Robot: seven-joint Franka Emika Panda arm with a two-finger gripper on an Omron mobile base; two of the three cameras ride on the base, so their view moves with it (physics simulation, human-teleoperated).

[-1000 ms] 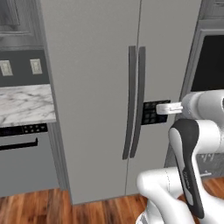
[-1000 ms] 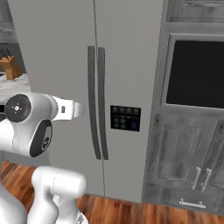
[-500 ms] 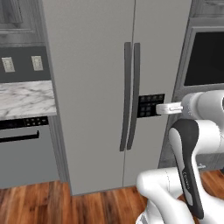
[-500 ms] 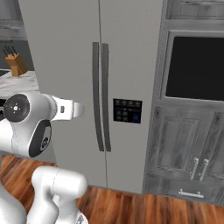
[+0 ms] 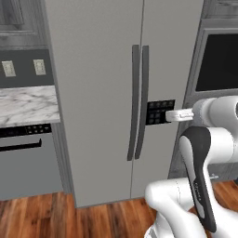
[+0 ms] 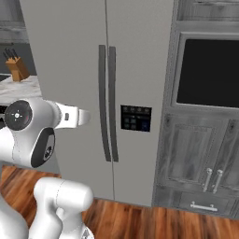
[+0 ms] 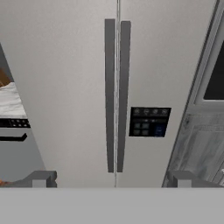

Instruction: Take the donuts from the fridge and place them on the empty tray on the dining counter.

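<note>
Hand view: my fingers stand spread wide and hold nothing. The fridge stands straight ahead of them, both doors closed, its two dark handles just above them and the black control panel up to the right.

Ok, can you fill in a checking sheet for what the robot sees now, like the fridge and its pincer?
Surface: white grey-veined marble counter left of the fridge, wood floor below.
Job's things: tall light-grey double-door fridge, both doors shut; its long dark curved handles untouched.
Clutter: wooden knife block on the counter.
Pincer: pincer open, holding nothing, facing the handles.
Cables: nothing seen.
Surroundings: black wall oven, grey cabinets.
</note>
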